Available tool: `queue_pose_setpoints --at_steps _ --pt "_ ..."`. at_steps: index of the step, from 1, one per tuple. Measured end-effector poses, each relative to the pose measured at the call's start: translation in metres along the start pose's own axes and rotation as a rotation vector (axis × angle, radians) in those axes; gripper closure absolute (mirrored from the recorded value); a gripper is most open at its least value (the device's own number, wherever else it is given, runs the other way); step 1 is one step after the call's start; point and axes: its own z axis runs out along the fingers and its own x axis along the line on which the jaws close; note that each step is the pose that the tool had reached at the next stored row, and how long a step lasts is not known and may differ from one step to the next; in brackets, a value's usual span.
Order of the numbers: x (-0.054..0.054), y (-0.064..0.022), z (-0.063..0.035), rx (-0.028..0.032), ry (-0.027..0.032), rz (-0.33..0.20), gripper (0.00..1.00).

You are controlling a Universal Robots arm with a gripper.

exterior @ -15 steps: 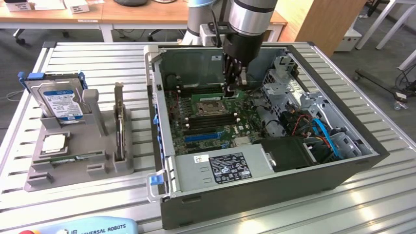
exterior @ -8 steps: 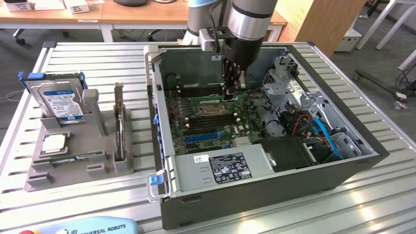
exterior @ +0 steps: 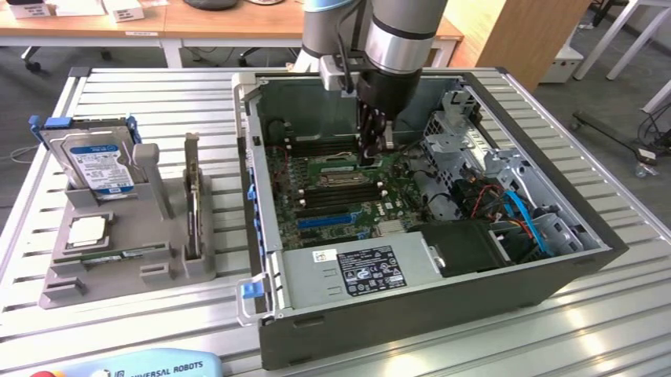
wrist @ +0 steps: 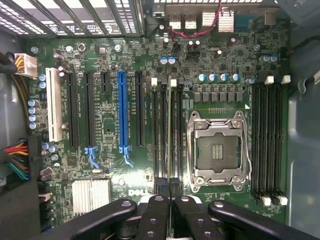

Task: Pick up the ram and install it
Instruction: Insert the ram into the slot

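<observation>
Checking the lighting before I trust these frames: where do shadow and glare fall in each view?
Exterior view: bright, even light on the slatted table, a pale sheen on its slats; the computer case is shaded inside, beneath the arm. Wrist view: the motherboard is evenly lit with no strong glare; the case walls around it go dark, and the black fingers carry soft highlights.

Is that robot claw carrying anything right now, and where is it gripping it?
It seems so: the gripper is shut on the upper edge of a thin memory stick, seen edge-on over the black slots inside the computer.
</observation>
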Motion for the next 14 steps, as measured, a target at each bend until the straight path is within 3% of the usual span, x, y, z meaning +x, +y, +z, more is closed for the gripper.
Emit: queue_pose_setpoints --at_steps 14 --pt "0.0092 -0.0004 0.0003 0.0 0.0 0.0 0.88"
